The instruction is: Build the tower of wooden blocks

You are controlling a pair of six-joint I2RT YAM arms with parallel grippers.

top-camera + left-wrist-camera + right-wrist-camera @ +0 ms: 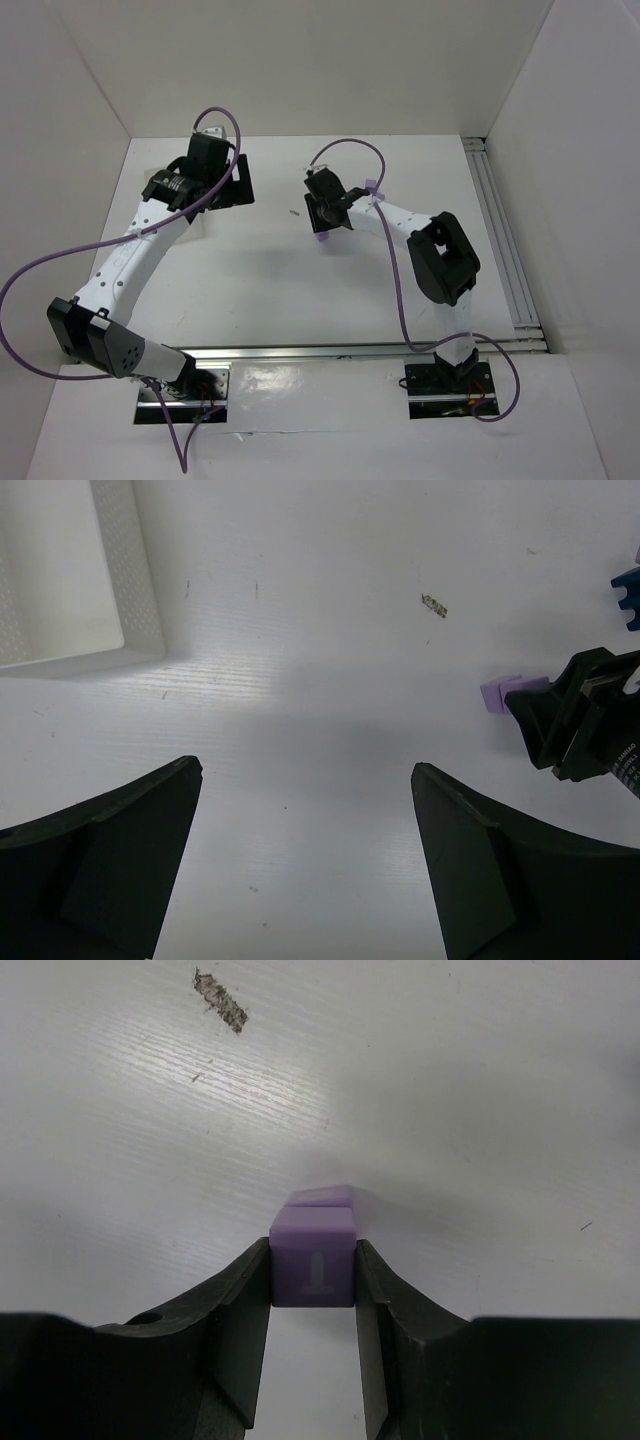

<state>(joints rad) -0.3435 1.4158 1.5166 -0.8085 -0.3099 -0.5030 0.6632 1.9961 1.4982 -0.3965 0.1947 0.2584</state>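
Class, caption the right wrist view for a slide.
Right gripper shut on a purple block, another purple block just beyond.

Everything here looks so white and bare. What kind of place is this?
Probably a robot test lab, not a home. A left arm and a right arm are bolted to a white table, plain white walls box it in, and purple cables loop from the arms.

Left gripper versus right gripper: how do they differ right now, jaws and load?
The left gripper stands wide open and empty; the right gripper is shut on a light purple block. The left gripper faces bare table near the white box; the right gripper faces a second purple block just beyond the held one. Both are black and point at the table.
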